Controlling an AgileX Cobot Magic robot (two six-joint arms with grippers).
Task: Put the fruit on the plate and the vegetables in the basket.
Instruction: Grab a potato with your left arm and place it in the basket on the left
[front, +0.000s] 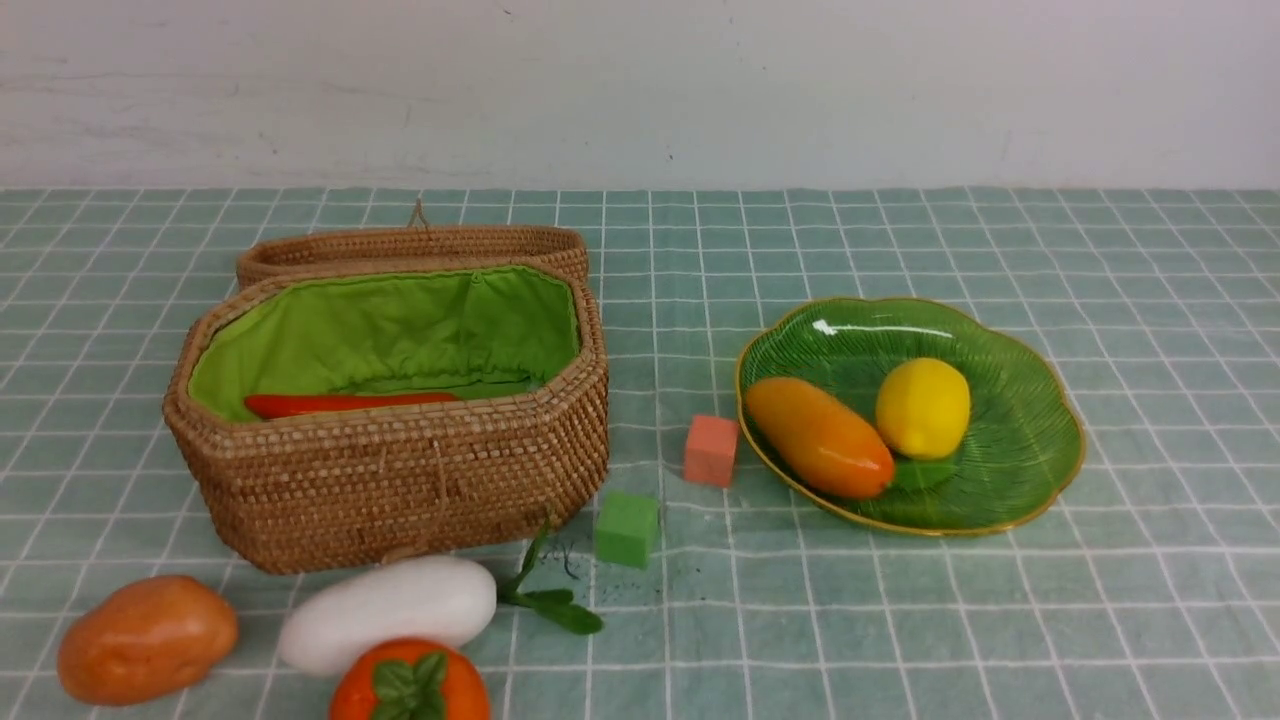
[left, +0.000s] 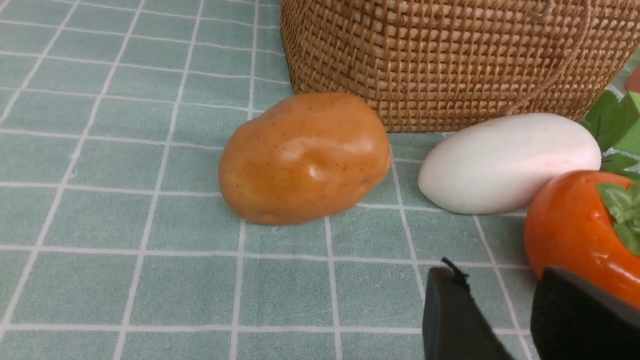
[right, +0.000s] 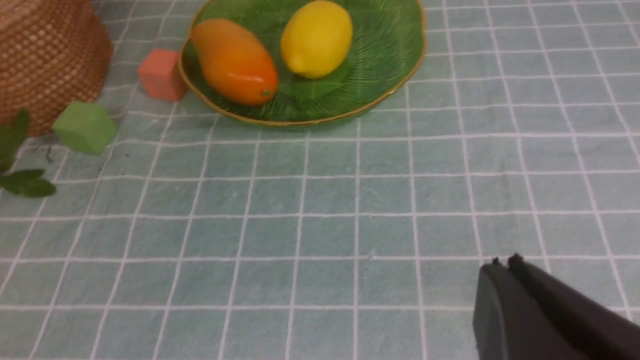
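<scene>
A mango (front: 818, 436) and a lemon (front: 922, 407) lie on the green plate (front: 1040, 400). The woven basket (front: 390, 470) stands open with a red pepper (front: 350, 403) inside. In front of it on the cloth lie a potato (front: 147, 638), a white radish (front: 388, 612) and a persimmon (front: 410, 685). Neither gripper shows in the front view. In the left wrist view my left gripper (left: 497, 280) is open over bare cloth, with the persimmon (left: 575, 235) just beside one finger and the potato (left: 305, 157) further off. My right gripper (right: 502, 262) is shut and empty, well short of the plate (right: 395, 75).
A small orange cube (front: 711, 450) sits against the plate's left side. A green cube (front: 627, 528) and loose green leaves (front: 555, 605) lie by the basket's front right corner. The basket lid (front: 410, 245) lies open behind the basket. A wall closes off the far table edge.
</scene>
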